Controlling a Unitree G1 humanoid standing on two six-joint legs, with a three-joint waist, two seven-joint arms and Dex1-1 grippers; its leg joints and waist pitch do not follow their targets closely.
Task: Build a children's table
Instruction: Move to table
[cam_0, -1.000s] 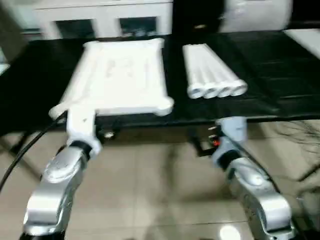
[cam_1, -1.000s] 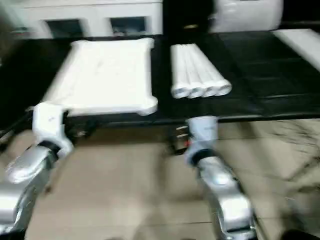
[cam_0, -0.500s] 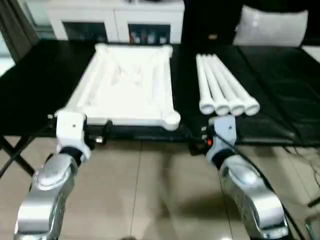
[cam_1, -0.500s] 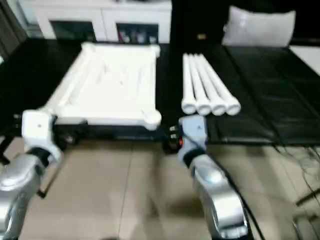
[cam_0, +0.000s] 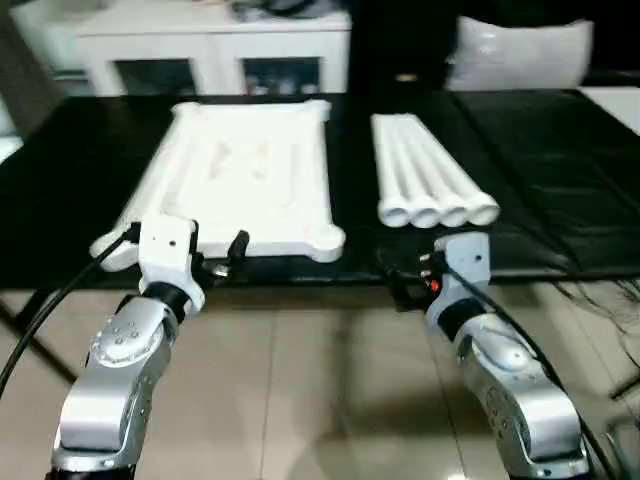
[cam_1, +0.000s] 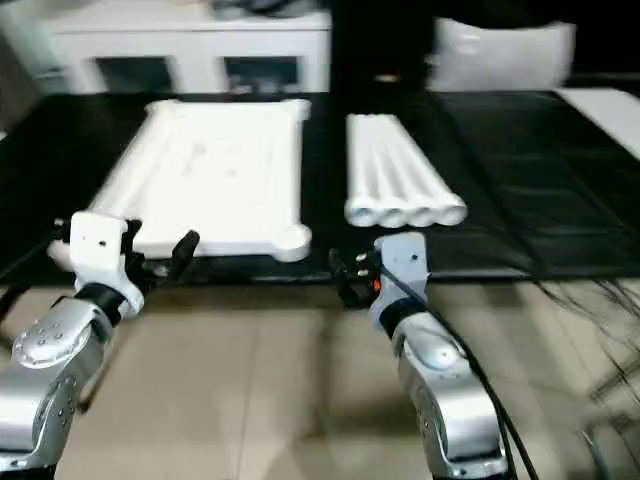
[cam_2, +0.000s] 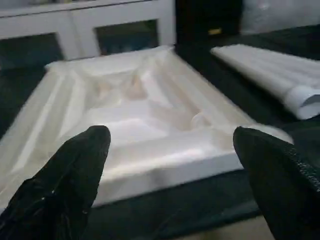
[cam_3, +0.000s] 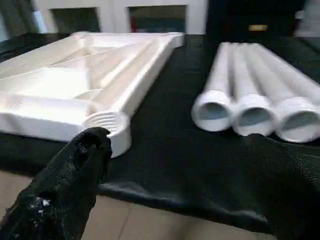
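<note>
Ahead of both wide-open grippers | top (cam_0: 245, 170) is lying beyond left gripper (cam_2: 170, 150) | legs (cam_0: 430, 170) beyond right gripper (cam_3: 175, 160), untouched

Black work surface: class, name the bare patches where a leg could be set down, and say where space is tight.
The black work surface lies bare right of the four legs, the widest patch. A narrow bare strip runs between the table top and the legs. The near edge is crowded: the open left gripper and right gripper sit there.
</note>
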